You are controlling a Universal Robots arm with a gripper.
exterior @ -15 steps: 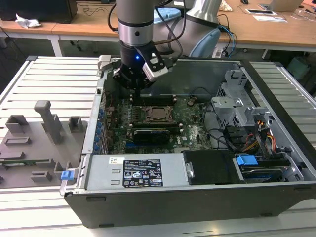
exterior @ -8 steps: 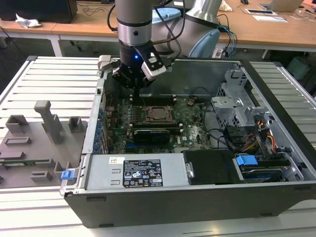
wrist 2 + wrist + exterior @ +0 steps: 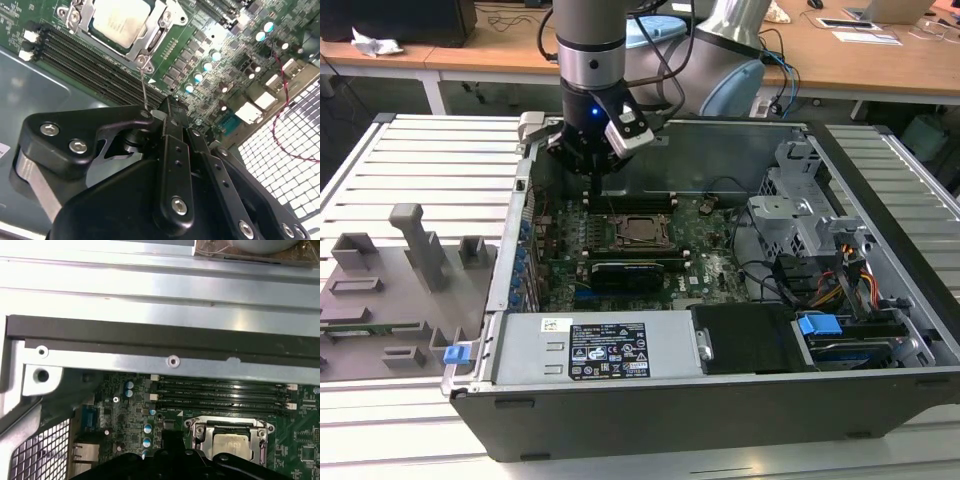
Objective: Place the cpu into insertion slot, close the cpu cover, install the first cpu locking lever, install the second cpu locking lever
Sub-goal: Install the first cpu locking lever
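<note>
The gripper (image 3: 169, 107) has its black fingers drawn together, with no gap visible between the tips in the second wrist view. A thin wire locking lever (image 3: 144, 87) rises from a corner of the socket and ends right at those tips. Whether the tips pinch it or only touch it cannot be told. In the exterior view the gripper (image 3: 592, 192) hangs inside the open computer case (image 3: 720, 410), over the far edge of the socket beside the memory slots (image 3: 85, 60).

Judging by how things lie, the first two steps look done. The cpu (image 3: 119, 20) sits flat in its socket and the cpu cover (image 3: 155, 35) lies down around it, with the chip's top showing through the opening. The first wrist view shows the same: the cpu (image 3: 231, 444) framed by the cover (image 3: 200, 432). The lever at the gripper stands raised, so it is not yet latched. The state of the other lever cannot be made out.

The cpu top is pale, matte, silver-grey metal, square with rounded corners. The cover is thin, bright stamped steel held by screws at its corners. The lever is a slim, springy-looking wire. Around them lie the green circuit board (image 3: 220, 65), long black ribbed memory slots, small round blue-topped capacitors (image 3: 207, 66) and a perforated metal grille (image 3: 285, 150).
</note>
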